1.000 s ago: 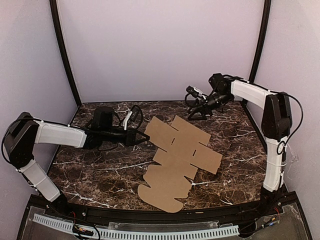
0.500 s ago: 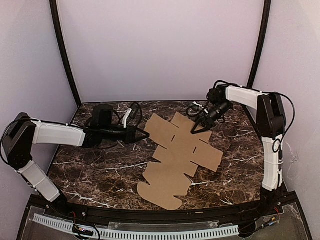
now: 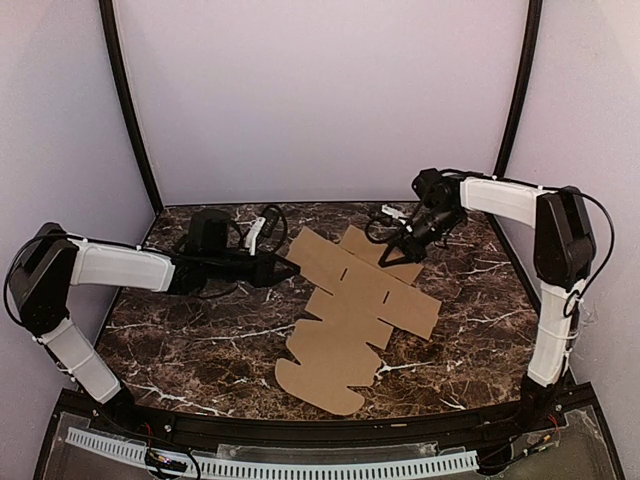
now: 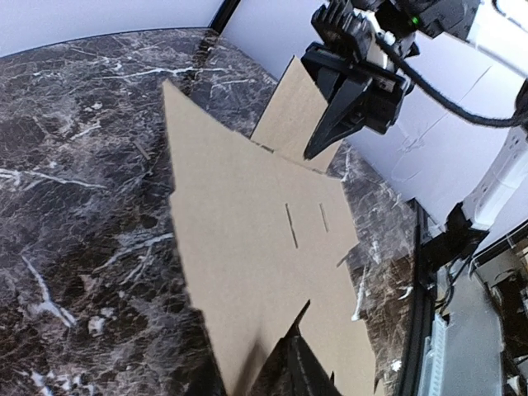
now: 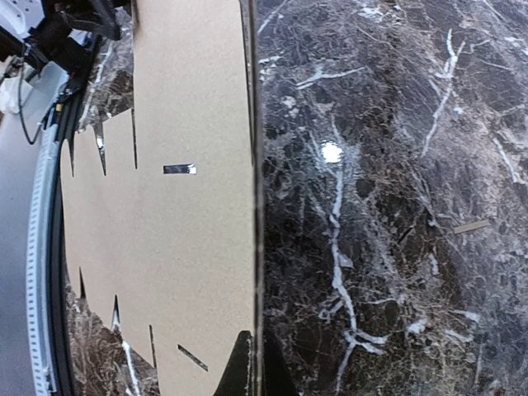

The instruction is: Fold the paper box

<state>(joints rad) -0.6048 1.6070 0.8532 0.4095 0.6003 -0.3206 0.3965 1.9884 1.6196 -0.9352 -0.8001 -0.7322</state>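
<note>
The paper box (image 3: 350, 310) is a flat sheet in the middle of the table (image 3: 180, 335), with the right gripper (image 3: 388, 258) clamped tight on its 1 o'clock flap, I'd guess to fold it up, while the left gripper (image 3: 288, 268) sits at the 10 o'clock corner, can't tell how wide its jaws are.

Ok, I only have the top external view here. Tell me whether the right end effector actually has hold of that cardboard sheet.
Observer: Yes. In the right wrist view the right end effector is shut on the paper box. The flat sheet's straight edge runs in between its fingertips.
Operator: Now report the left one.
Observer: In the left wrist view, one dark finger of the left end effector lies over the sheet's near edge. I cannot tell whether it is gripping.
</note>
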